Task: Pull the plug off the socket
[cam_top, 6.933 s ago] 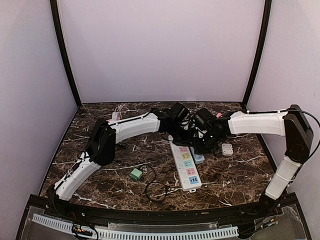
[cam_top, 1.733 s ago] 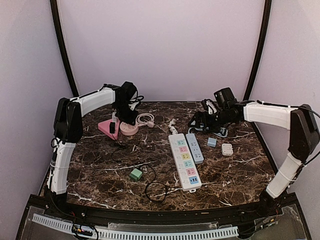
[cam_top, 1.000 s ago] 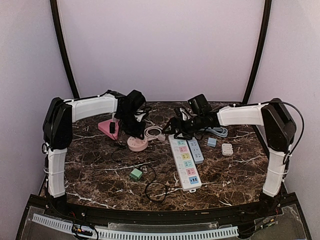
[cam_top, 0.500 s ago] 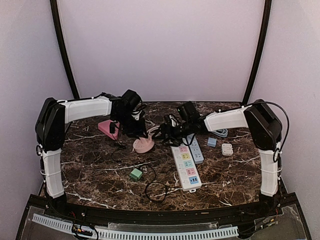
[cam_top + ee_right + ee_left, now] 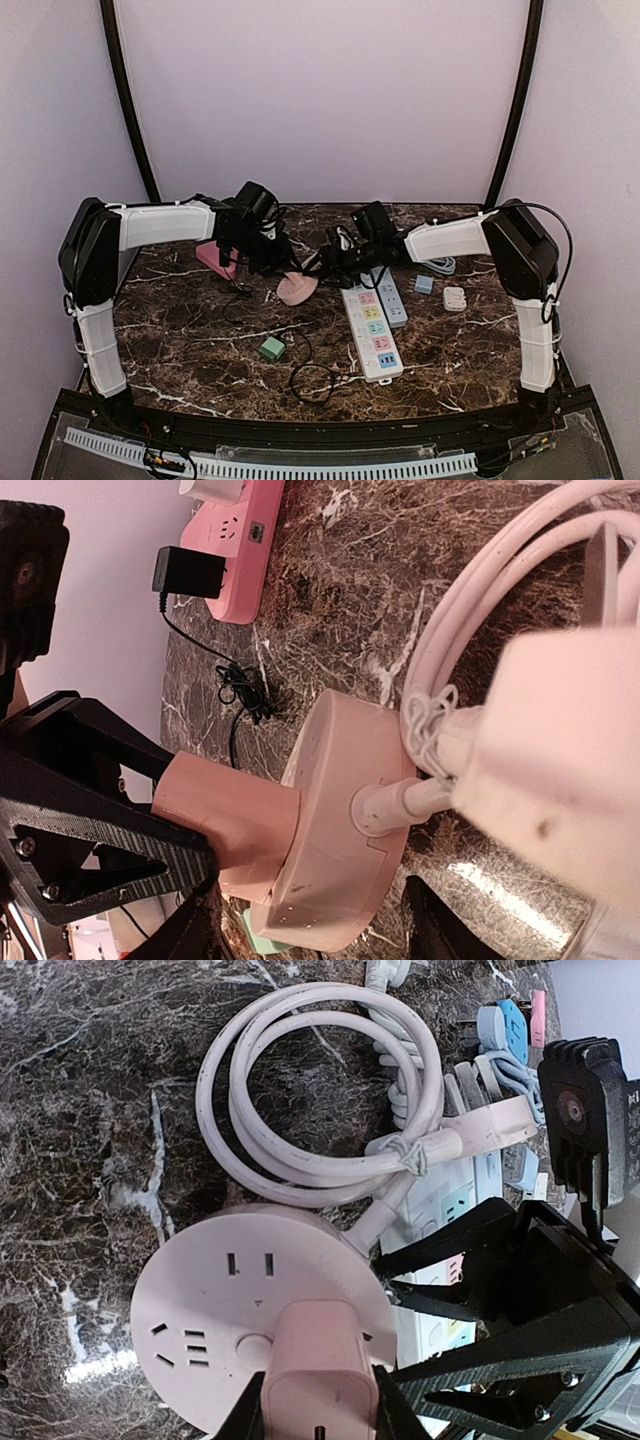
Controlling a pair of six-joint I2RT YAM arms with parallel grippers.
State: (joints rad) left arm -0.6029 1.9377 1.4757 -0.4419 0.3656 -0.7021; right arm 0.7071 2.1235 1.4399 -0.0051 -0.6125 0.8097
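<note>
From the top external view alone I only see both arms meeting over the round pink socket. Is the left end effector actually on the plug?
Observer: Yes. In the left wrist view the left end effector is closed on the pink plug, clamping it from both sides.
Operator: Is the plug out yet?
Observer: No. The right wrist view shows it seated in the face of the round socket.
Operator: And the right end effector?
Observer: Its fingers straddle the socket's rim; whether they press on it I cannot tell.
</note>
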